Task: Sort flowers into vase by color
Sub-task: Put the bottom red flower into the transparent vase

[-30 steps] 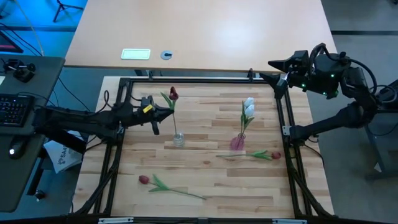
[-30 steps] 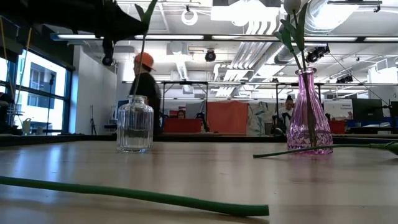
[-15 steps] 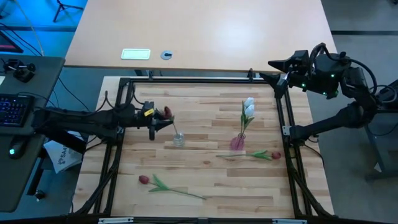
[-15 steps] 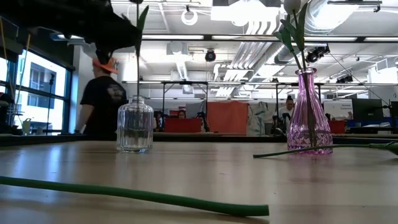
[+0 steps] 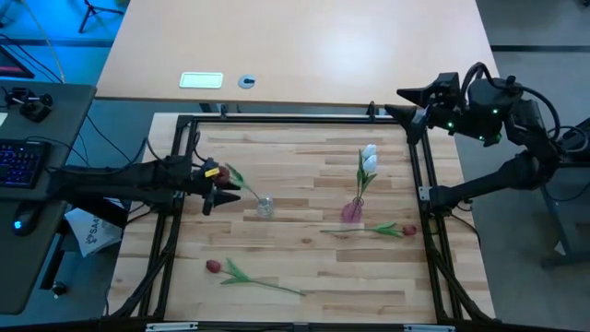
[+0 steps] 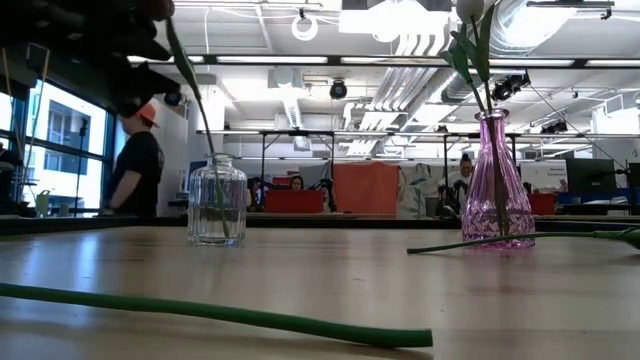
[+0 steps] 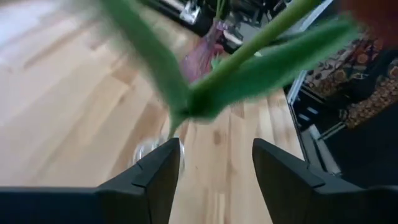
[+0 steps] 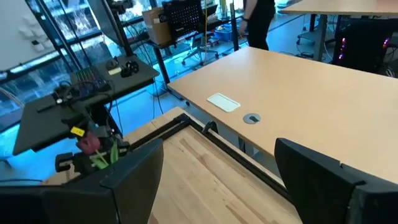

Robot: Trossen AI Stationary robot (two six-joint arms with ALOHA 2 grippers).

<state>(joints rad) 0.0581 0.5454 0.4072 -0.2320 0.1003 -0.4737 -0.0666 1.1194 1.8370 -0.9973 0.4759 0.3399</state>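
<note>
**A:** So what did the flowers look like? Little fake tulips on long thin green stems with narrow leaves. I counted five: two white ones (image 5: 369,157) standing in the pink vase (image 5: 352,211), one dark red tulip (image 5: 215,171) with its stem leaning out of the clear jar (image 5: 265,206), one red tulip (image 5: 407,229) lying just beside the pink vase, and another red tulip (image 5: 214,266) lying on the table (image 5: 304,194) well away from the jar, toward the near edge.

**B:** Two vases then. And the arms?

**A:** The left gripper (image 5: 218,187) was just beside the clear jar, fingers spread with the leaves above them but nothing pinched (best seen from its wrist camera). A second earlier that tulip stood near upright over the jar with the gripper closer in; since then it had tipped away from the pink vase and the gripper had backed off. The right gripper (image 5: 409,96) waited at the frame corner beyond the pink vase, fingers spread too.
</note>
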